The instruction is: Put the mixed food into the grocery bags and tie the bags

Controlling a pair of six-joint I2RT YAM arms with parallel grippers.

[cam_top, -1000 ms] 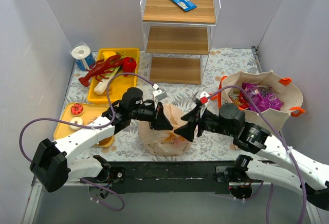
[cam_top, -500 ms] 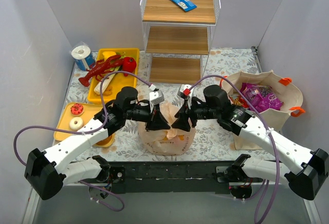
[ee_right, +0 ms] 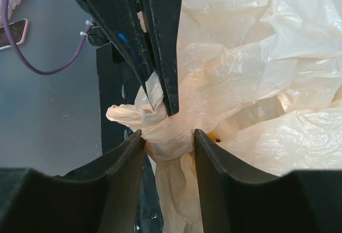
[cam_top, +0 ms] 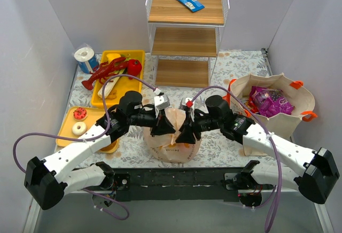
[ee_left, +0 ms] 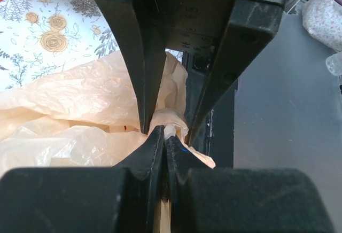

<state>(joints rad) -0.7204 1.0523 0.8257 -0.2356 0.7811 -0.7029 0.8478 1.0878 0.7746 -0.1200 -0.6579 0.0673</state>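
Observation:
The peach plastic bag (cam_top: 171,145) sits at the near centre of the table, its top gathered into a twisted knot (ee_right: 160,131). My left gripper (cam_top: 166,127) is shut on a strip of the bag's plastic (ee_left: 170,131) at its fingertips (ee_left: 163,137). My right gripper (cam_top: 181,136) faces it tip to tip. In the right wrist view my right gripper (ee_right: 166,139) is still part open around the knot, not yet gripping it. The beige tote (cam_top: 288,121) stands at the right with a purple packet (cam_top: 270,102) and red-orange packets (cam_top: 247,105) inside.
A wire shelf rack (cam_top: 187,35) stands at the back with a blue packet (cam_top: 188,0) on top. A yellow tray (cam_top: 136,55) with a red toy lobster (cam_top: 104,72) and a second tray (cam_top: 67,131) with doughnuts lie at the left. A paper roll (cam_top: 85,57) stands behind.
My right gripper has moved down to the bag's top and closed in on the knot. My left gripper has stayed on the bag's plastic, shifting slightly.

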